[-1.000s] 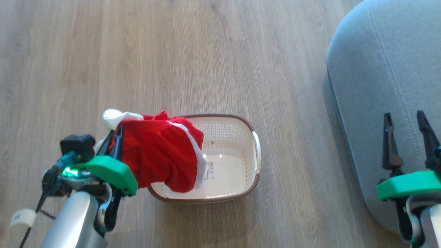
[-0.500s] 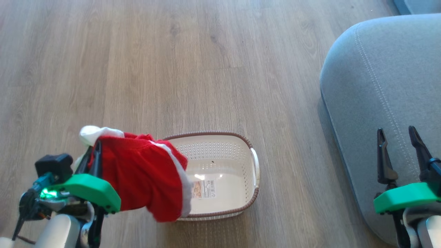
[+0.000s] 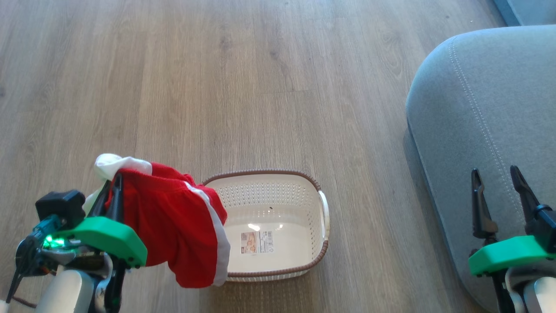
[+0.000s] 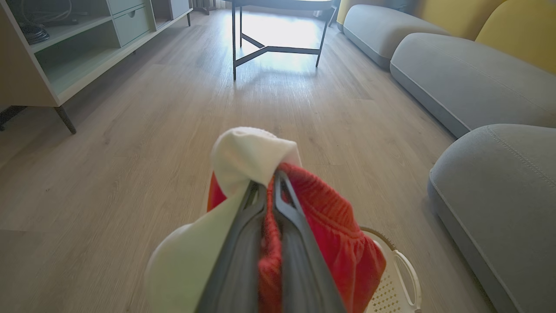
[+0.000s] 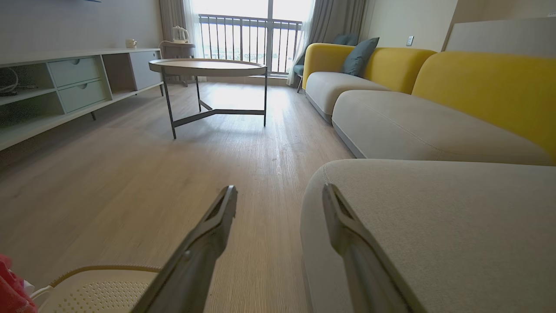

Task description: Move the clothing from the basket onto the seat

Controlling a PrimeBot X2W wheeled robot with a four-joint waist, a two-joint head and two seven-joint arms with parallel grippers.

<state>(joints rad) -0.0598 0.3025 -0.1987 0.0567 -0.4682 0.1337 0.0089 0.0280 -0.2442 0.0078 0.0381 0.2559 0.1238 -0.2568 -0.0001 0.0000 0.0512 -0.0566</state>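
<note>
Loads of bare wood floor (image 3: pixel 260 87) between the basket (image 3: pixel 260 172) and the seat (image 3: pixel 486 108), whose rounded edge curves down the right of the head view. The clothing (image 3: pixel 178 230) hangs over the basket's left end (white bit bunched up by the fingertips), pinched tight in the left gripper (image 3: pixel 114 184). That arm sits low at lower left. The right gripper (image 3: pixel 495 170) is spread wide with nothing in it, over the seat's near edge.
</note>
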